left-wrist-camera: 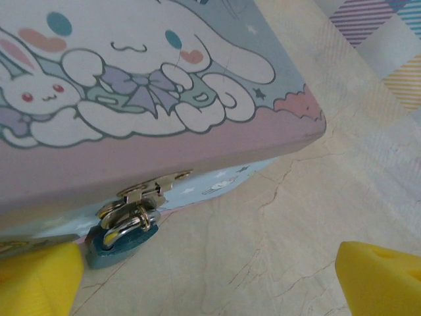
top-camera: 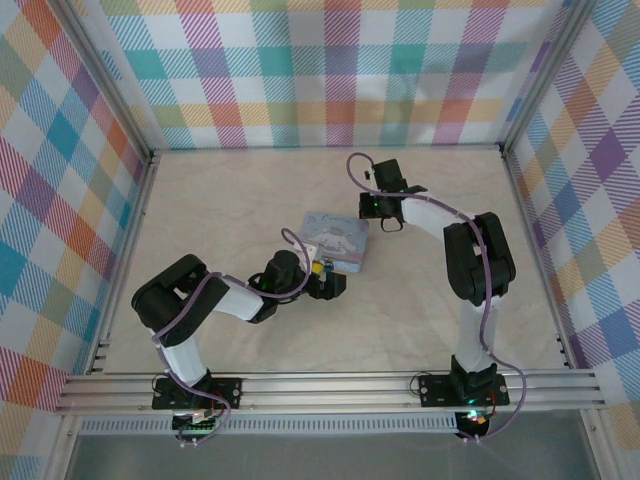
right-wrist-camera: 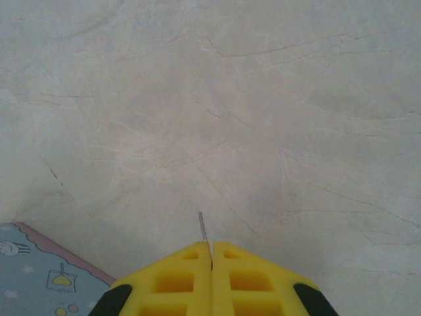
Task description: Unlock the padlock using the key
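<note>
The padlock (left-wrist-camera: pixel 122 238) is hung beside the open left end effector (left-wrist-camera: pixel 210 283); the key (right-wrist-camera: pixel 202 227) is pinched in the right end effector (right-wrist-camera: pixel 211 253), beyond the tin (left-wrist-camera: pixel 197 141).

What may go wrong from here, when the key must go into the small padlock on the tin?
1. The right gripper is shut on a thin metal sliver, likely the key; so little sticks out that it may tilt or slip when pushed.
2. The padlock hangs free from the hasp of the tin, and the open left gripper does not hold it; it may swing away from the key.
</note>
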`<action>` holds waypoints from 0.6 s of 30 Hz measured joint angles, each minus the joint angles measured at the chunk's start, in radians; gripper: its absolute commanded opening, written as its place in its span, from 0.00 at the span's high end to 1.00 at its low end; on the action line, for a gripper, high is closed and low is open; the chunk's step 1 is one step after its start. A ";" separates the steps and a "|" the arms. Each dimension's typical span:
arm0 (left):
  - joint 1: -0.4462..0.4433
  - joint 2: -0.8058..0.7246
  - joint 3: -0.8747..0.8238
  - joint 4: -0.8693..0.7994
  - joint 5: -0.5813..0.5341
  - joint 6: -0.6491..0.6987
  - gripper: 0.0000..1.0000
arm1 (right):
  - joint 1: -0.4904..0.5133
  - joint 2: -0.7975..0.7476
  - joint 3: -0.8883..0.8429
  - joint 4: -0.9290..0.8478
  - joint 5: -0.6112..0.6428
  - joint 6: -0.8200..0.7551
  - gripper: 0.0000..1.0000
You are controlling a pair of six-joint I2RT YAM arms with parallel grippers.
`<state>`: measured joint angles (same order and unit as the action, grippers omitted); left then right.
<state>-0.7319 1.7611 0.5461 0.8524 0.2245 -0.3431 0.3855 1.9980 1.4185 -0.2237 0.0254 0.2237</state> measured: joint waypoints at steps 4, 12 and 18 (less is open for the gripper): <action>0.000 0.000 0.001 0.001 -0.002 0.000 0.02 | 0.000 0.000 -0.003 0.013 0.000 0.000 1.00; -0.001 -0.003 -0.003 0.000 -0.058 0.001 0.00 | 0.000 0.000 -0.018 0.021 0.001 0.000 1.00; -0.010 -0.008 -0.006 -0.001 -0.090 0.009 0.00 | 0.000 0.000 -0.027 0.022 0.000 0.005 1.00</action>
<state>-0.7418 1.7531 0.5396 0.8516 0.1341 -0.3344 0.3855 1.9980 1.3918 -0.2020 0.0257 0.2291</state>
